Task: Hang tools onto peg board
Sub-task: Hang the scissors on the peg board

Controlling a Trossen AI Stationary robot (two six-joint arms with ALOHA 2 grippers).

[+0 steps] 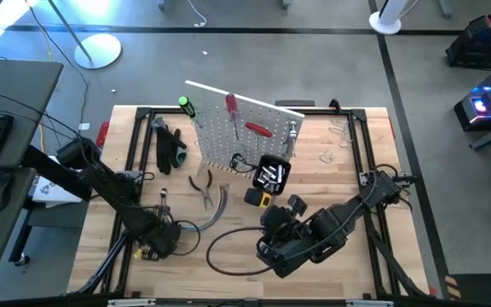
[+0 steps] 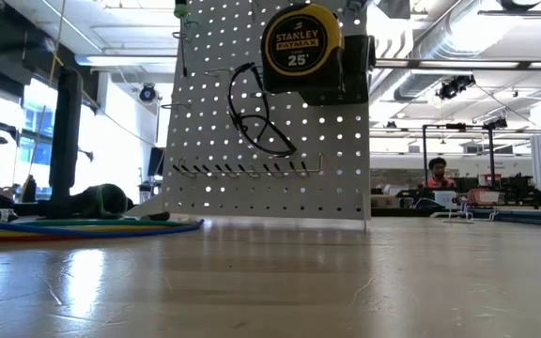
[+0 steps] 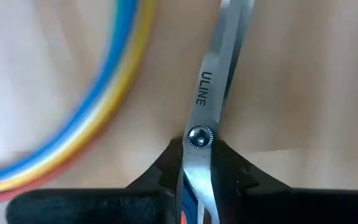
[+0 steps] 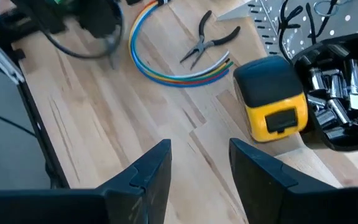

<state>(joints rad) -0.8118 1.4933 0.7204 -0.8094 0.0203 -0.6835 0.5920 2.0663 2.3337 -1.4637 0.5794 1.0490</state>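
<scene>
Had the left gripper (image 3: 194, 186) down at the near-left of the desk (image 1: 348, 183), fingers pinched on the scissors (image 3: 211, 93) at the pivot, blades just off the wood beside the coloured cable bundle (image 3: 98, 106). Gripping near the pivot probably keeps the blades from swinging on the lift. Right gripper (image 4: 197, 168) hovered spread and empty near the tape measure (image 4: 269, 102) and pliers (image 4: 207, 40). Peg board (image 1: 245, 128) stood tilted mid-desk, screwdrivers (image 1: 256, 130) already hung, black bin (image 1: 271, 173) mounted on it. Light wood desk, black frame; open lab floor beyond.
</scene>
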